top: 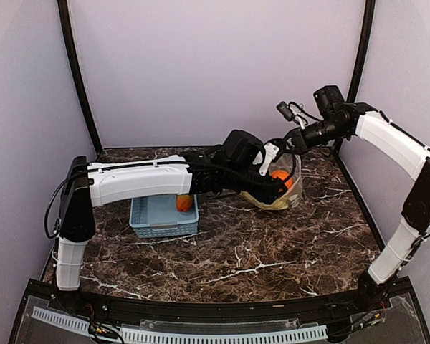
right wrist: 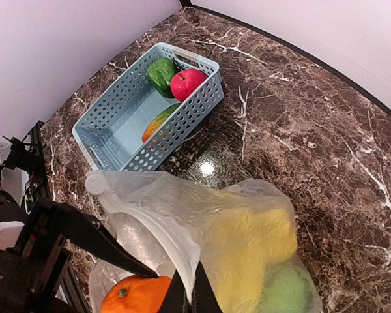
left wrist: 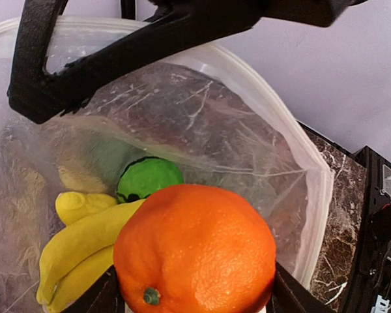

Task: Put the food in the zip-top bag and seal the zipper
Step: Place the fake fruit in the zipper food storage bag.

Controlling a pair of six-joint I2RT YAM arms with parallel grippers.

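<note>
Left gripper [left wrist: 195, 300] clamps orange [left wrist: 195, 248] at zip-top bag [right wrist: 247, 241] mouth; right gripper [right wrist: 188, 295] pinches its rim, by far edge of tabletop [top: 272, 261].

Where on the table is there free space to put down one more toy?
Bare: the wide marble table front, between the basket, the zip-top bag and the near edge; also right of the bag. Crowded: between basket and bag, under the left arm.

1. Robot arms: two, namely one left arm [top: 136, 183] and one right arm [top: 394, 143].
2. Basket [right wrist: 182, 124]: one.
3. Bag [right wrist: 247, 215]: one.
4. Orange [left wrist: 195, 251]: one.
5. Banana bunch [left wrist: 85, 244]: one.
6. Apple [right wrist: 186, 83]: one.
7. Green pepper [right wrist: 161, 73]: one.
8. Round green piece [left wrist: 148, 177]: one.
9. Orange-and-green piece [right wrist: 156, 124]: one.
</note>
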